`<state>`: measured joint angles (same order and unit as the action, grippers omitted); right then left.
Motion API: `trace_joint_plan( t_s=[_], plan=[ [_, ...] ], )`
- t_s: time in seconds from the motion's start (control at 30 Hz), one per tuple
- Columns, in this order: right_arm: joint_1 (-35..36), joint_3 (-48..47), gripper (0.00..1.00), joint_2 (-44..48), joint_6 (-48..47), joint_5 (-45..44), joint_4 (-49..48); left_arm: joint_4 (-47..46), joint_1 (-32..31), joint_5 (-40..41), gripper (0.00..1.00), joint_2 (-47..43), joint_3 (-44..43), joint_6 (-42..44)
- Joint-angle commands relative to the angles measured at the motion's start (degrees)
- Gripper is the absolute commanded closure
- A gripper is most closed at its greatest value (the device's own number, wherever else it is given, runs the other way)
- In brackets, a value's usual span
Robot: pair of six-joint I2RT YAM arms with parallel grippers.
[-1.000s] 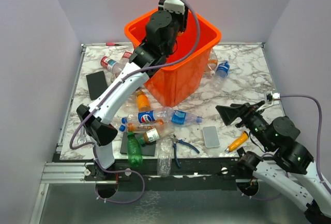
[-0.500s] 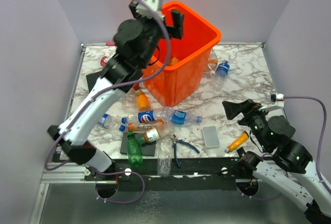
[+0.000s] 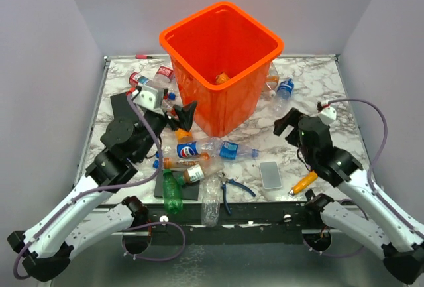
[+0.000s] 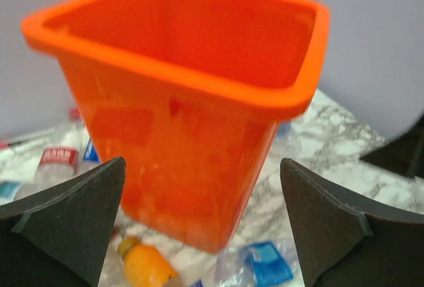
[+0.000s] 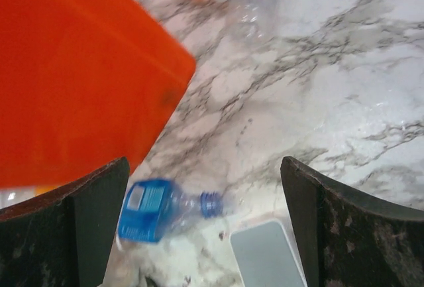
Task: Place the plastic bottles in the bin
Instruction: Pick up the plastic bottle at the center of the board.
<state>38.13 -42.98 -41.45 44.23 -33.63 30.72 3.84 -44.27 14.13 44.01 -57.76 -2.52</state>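
Marble tabletop (image 3: 318, 85) carries the orange bin (image 3: 225, 105) toward its far side. Plastic bottles (image 3: 199, 148) lie scattered in front of it and on both sides, and one shows inside. The left gripper (image 3: 179, 111) hovers near the bin's left wall, fingers wide apart and empty. The right gripper (image 3: 291, 122) hangs off to its right, fingers spread too.

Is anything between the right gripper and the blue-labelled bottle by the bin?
Nothing visible does. The bottle lies on bare tabletop ahead of the open right gripper, with the bin wall close beside it.
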Motion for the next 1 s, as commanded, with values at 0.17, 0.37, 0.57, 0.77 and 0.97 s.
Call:
trace_joint_plan(
  t_s=[0.17, 0.37, 0.57, 0.77, 0.97],
  plan=[
    [-32.66, -0.88, 0.03, -24.70, 4.78, 27.44, -24.23, -6.82, -0.13, 8.90, 0.01, -16.34, 20.86, -9.32],
    [-34.26, -10.26, 0.04, -45.32, 5.39, 29.00, -34.92, -8.48, -0.11, 10.78, 0.01, -20.92, 27.10, -13.38],
    [-35.39, -19.55, 0.04, -58.83, 2.97, 28.09, -32.24, -8.39, -0.11, 10.67, 0.01, -20.39, 27.26, -13.01],
    [-35.94, -22.11, 0.07, -63.79, 1.06, 28.81, -31.43, -8.32, 0.06, 11.13, 0.01, -19.34, 26.84, -11.93],
    [-35.99, -22.06, 0.11, -66.77, 0.04, 31.44, -31.75, -8.30, 0.27, 10.07, 0.01, -18.24, 26.78, -12.11]
  ],
)
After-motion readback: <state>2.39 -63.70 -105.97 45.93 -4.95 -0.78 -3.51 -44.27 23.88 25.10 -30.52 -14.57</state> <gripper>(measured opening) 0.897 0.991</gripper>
